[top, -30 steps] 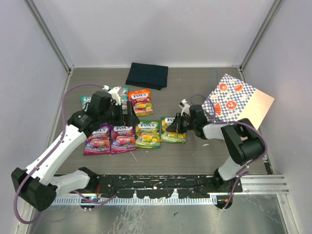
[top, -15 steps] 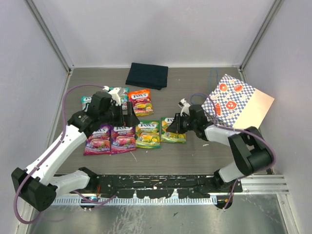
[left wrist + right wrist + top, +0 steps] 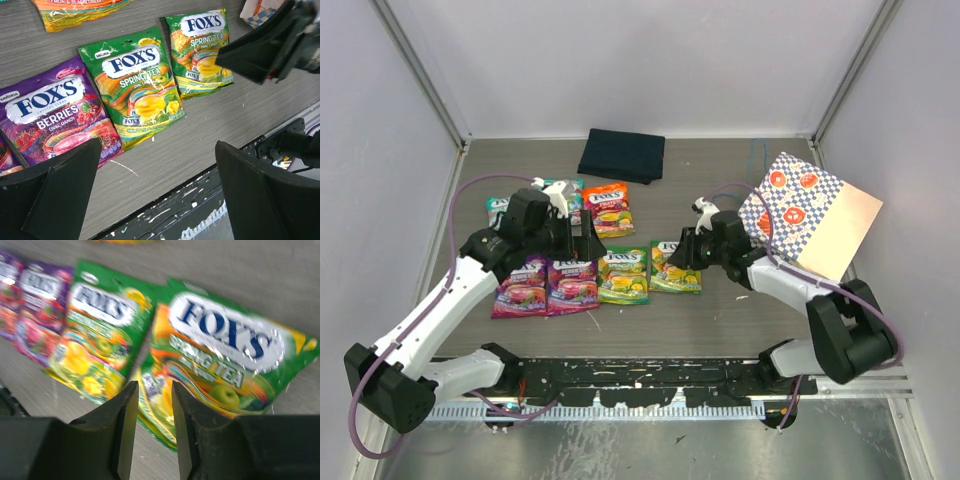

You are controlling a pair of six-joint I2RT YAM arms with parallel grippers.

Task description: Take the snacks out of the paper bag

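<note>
Here the right arm (image 3: pixel 782 283) is stretching leftward, right gripper (image 3: pixel 153 388) barely parted, empty, above a green pouch (image 3: pixel 226 356) lying logo-end far, mid-tabletop; left gripper (image 3: pixel 157 150) is gaping, empty; bag (image 3: pixel 792 208) near right edge.

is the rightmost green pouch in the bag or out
Out: the rightmost green pouch lies flat on the table, apart from the paper bag.

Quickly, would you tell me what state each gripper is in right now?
Left gripper: open wide, empty.
Right gripper: slightly open, holding nothing, over the green pouch.
</note>
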